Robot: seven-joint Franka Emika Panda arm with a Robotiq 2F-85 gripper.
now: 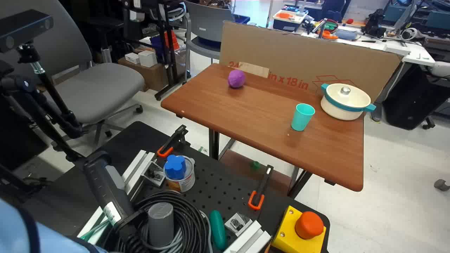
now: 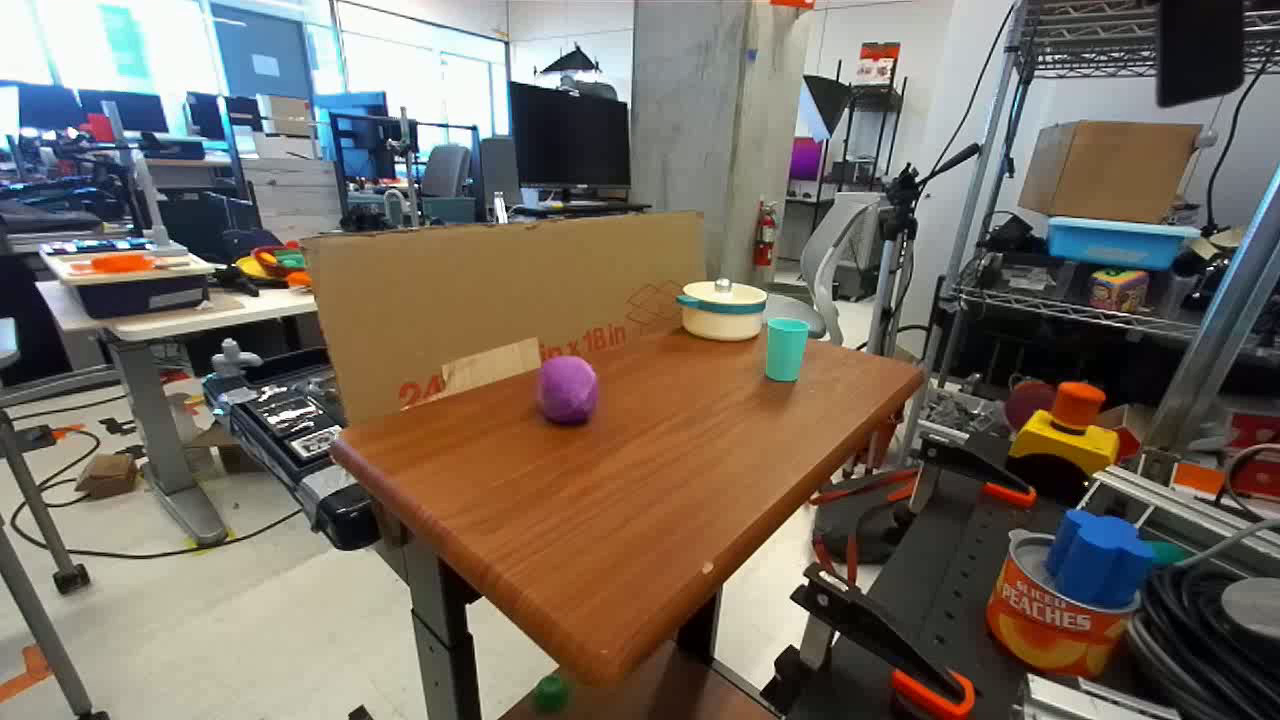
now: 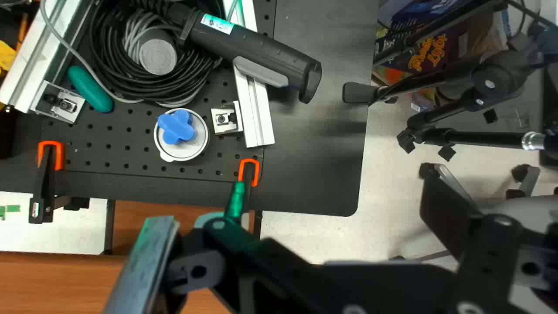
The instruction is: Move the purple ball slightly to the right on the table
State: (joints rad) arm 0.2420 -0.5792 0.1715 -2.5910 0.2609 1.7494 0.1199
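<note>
Sitting on the table (image 1: 260, 112), the purple ball (image 1: 236, 78) is toward the left end, far side — just in front of the cardboard panel (image 1: 299, 58) along the far edge. Well apart from it, to the right: a teal cup (image 1: 302, 117), upright, and a cream pot (image 1: 337, 111) with its lid (image 1: 353, 98) on. Cup and pot are close but apart; pot is nearer the panel. Both exterior views put the ball left of cup and pot.

In the wrist view the claw (image 3: 296, 235) has its fingers (image 3: 141, 266) spread, wide gap between them; it's well apart from the ball.

Near side is a black board (image 1: 219, 193) — on it a can (image 2: 1050, 610) labeled sliced peaches with a blue plastic piece (image 2: 1100, 560) on top, a coiled cable (image 1: 191, 218), and a yellow box (image 1: 286, 232) with a red button (image 1: 309, 225) at the right. Small green thing (image 2: 551, 692) on the shelf (image 2: 670, 690) under the table.
</note>
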